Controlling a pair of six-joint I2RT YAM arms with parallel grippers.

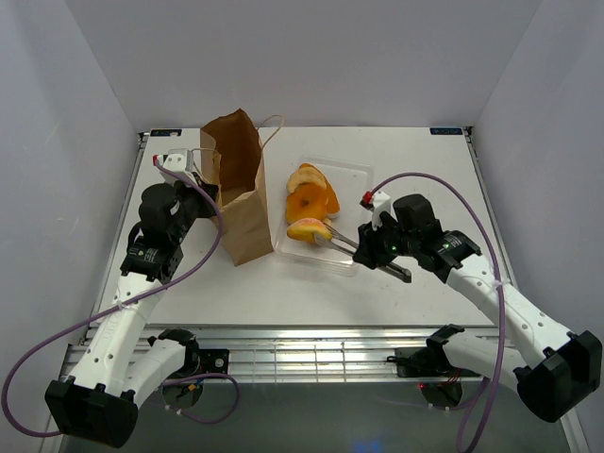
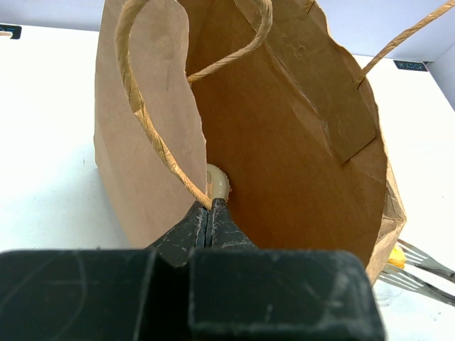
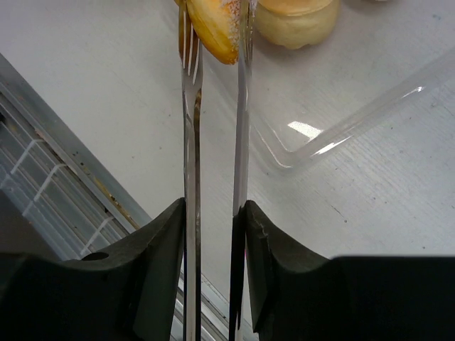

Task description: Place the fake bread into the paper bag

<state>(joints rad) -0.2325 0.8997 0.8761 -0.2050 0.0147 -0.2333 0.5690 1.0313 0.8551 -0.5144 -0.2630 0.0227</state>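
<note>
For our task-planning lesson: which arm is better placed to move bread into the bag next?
Probably right: the right gripper holds tongs pinching a pastry, while the left gripper clamps the paper bag.

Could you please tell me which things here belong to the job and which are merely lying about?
Job: fake bread; paper bag, pinched by left hand; tongs, squeezed in right hand.
Lying about: clear tray; table.
</note>
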